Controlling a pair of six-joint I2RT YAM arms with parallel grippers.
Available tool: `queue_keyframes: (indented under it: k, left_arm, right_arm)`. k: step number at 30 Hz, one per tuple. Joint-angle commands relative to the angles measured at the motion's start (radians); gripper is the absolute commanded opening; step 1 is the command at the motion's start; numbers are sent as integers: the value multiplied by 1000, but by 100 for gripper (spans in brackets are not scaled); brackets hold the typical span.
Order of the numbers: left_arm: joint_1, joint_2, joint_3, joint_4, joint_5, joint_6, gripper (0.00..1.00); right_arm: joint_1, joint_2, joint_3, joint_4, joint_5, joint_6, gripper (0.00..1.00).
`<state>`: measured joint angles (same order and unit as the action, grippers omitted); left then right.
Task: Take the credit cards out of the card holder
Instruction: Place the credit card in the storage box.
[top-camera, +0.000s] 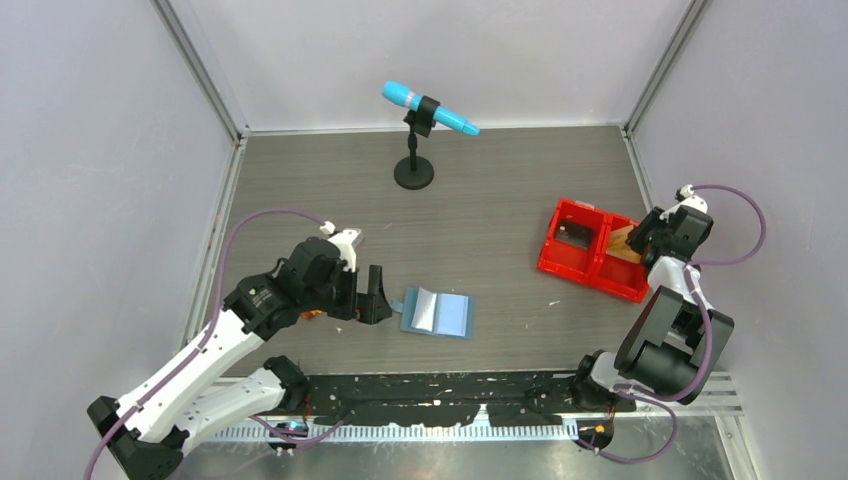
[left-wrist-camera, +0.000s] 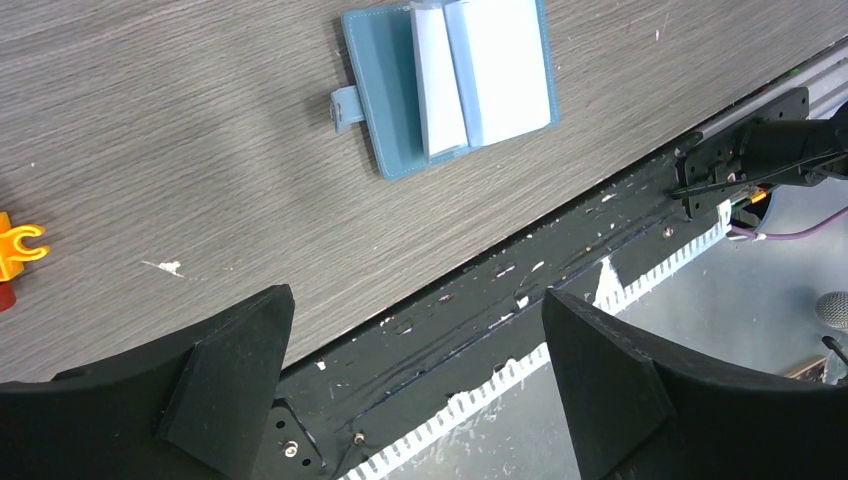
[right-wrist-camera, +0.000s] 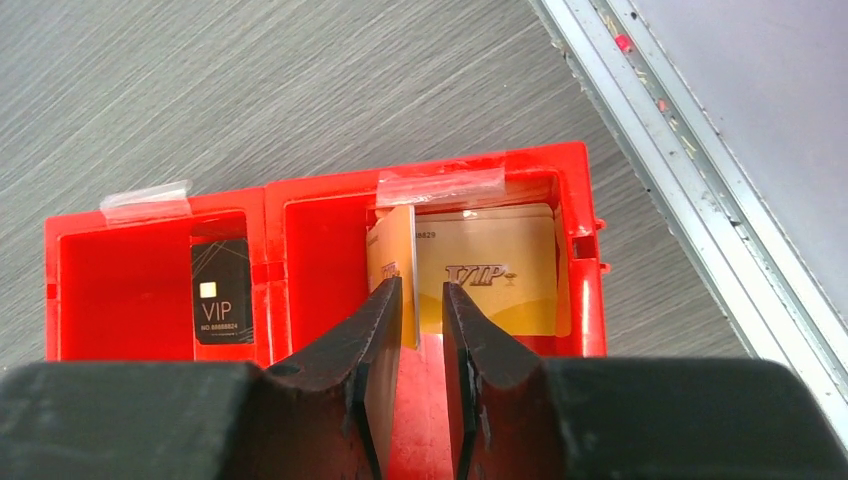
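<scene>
The teal-blue card holder (top-camera: 437, 313) (left-wrist-camera: 450, 80) lies open on the table, its pale inner pockets facing up. My left gripper (top-camera: 374, 296) (left-wrist-camera: 415, 295) hovers just left of it, open wide and empty. My right gripper (top-camera: 640, 240) (right-wrist-camera: 424, 290) is over the right compartment of the red bin (top-camera: 560, 255) (right-wrist-camera: 320, 190). Its jaws stand slightly apart. A gold credit card (right-wrist-camera: 392, 250) stands on edge between them, leaning on the left finger, with a gap to the right one. Another gold card (right-wrist-camera: 500, 275) lies flat in that compartment. A black card (right-wrist-camera: 220, 290) lies in the left compartment.
A blue microphone on a black stand (top-camera: 415, 150) is at the back centre. A small orange object (left-wrist-camera: 15, 250) lies on the table near the left arm. A black rail (top-camera: 430, 395) runs along the near edge. Enclosure walls stand close on both sides.
</scene>
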<state>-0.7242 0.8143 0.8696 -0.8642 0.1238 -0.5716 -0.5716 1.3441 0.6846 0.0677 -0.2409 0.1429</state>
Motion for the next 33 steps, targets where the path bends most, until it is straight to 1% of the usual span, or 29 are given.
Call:
queue_keyframes:
  k: [1,16,22,28,33]
  left_arm:
    - [2,-24,18,27,-5,1,99]
    - [2,-41,-3,31,-25,19,99]
    - [2,-41,-9,51,-20,19,99]
    - [2,-62,-30,75,-10,12,99]
    - [2,-82,-46,79,-19,19,99]
  right_arm:
    - [-4,-19,44,-14,52,-16,28]
    - [1,-10,69,-60,140,0,25]
    - [45,-33,89,-111,162,7,25]
    - [115,-76,105,-145,193,-2,25]
    - [134,-50,96,-136,187,3,22]
